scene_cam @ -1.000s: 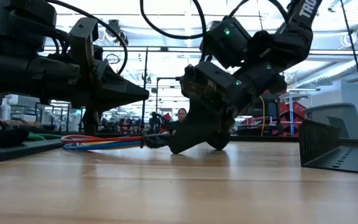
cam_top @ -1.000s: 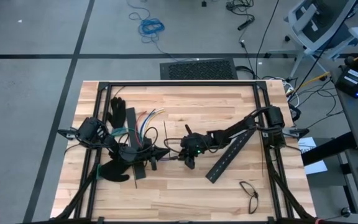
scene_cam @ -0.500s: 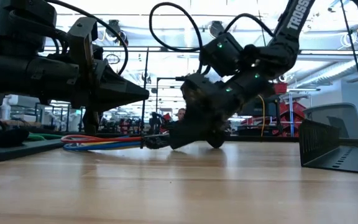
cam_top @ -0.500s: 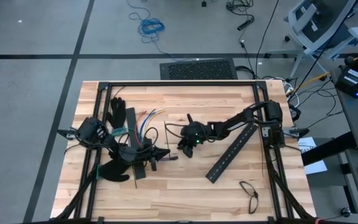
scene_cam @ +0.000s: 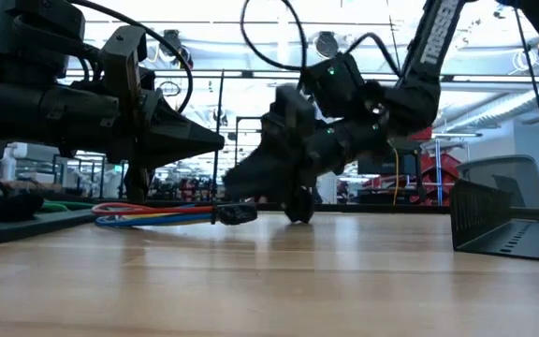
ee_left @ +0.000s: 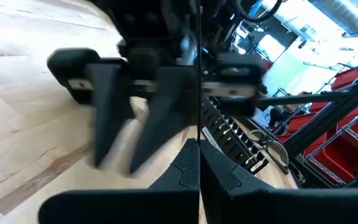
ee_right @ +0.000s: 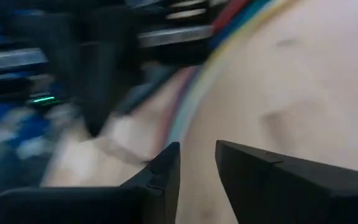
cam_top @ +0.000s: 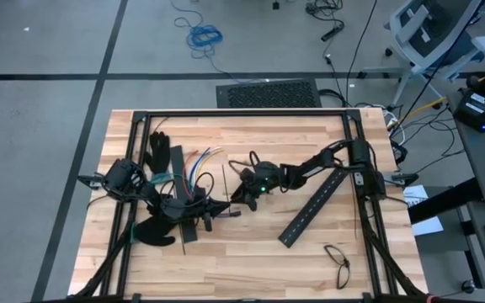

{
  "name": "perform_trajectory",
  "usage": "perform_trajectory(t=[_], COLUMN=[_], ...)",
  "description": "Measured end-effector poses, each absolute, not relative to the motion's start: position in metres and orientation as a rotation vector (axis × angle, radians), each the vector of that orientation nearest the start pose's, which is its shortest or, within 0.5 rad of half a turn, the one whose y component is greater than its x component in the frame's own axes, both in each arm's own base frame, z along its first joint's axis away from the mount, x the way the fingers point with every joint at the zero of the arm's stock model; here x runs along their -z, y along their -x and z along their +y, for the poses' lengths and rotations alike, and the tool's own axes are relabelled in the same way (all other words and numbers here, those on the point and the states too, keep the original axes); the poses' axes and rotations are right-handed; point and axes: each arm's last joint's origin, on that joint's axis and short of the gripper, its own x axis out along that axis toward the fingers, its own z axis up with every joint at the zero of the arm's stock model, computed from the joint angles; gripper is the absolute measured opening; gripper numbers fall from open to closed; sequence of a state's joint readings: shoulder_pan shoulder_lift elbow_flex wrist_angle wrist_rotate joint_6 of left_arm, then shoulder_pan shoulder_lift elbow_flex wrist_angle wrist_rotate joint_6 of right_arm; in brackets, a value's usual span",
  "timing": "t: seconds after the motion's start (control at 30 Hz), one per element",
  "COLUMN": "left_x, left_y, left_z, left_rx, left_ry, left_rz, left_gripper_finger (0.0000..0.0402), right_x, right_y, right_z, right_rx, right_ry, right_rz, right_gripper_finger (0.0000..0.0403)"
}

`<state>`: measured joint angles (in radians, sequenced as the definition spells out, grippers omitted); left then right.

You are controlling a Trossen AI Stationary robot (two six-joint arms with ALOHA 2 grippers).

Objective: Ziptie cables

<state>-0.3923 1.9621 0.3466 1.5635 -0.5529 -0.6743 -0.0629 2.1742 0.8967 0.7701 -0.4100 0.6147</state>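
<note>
Reading "TROSSEN" up its arm, the right claw (ee_right: 196, 163) hovers slightly parted beside the closed left claw (ee_left: 199, 163).

Table (cam_top: 251, 252): pale planked wood, smooth, faint sheen. Frame (cam_top: 242, 112) round the table: matt black metal. Cables (scene_cam: 148, 213): glossy plastic sheathing.

**Robotics lab, open workshop floor**

Looks like a research workshop: butcher-block table (cam_top: 251, 244) framed in black rails, standing on grey concrete floor (cam_top: 40, 126) with taped lines. Loose blue cable coil (cam_top: 204, 36) and an office chair (cam_top: 432, 29) nearby. Beyond the table, red shelving racks (scene_cam: 435, 178), ceiling ducting (ee_left: 353, 18), bright overhead lights.
</note>
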Motion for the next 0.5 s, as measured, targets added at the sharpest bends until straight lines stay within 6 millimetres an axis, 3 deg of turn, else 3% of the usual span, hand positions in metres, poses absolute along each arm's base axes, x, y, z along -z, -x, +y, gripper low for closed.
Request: perform_trajectory(t=[0.23,0.33,0.5], left_x=[-0.095,-0.095,-0.095], left_y=[-0.248,-0.248,-0.248], left_z=[-0.086,-0.086,-0.086], left_rx=[-0.169,-0.168,-0.166], left_ry=[0.650,0.650,0.649], left_rz=[-0.009,-0.009,-0.008], left_gripper_finger=[0.0000,0.0000,0.0000], right_x=[-0.050,-0.050,-0.047], right_y=[-0.382,-0.370,-0.356], right_z=[-0.032,-0.030,-0.018], right_rx=[-0.488,-0.520,-0.455], right_ry=[-0.921,-0.861,-0.842], right_rz=[0.462,0.359,0.333], right_gripper_finger=[0.0067,0.0052,0.0044])
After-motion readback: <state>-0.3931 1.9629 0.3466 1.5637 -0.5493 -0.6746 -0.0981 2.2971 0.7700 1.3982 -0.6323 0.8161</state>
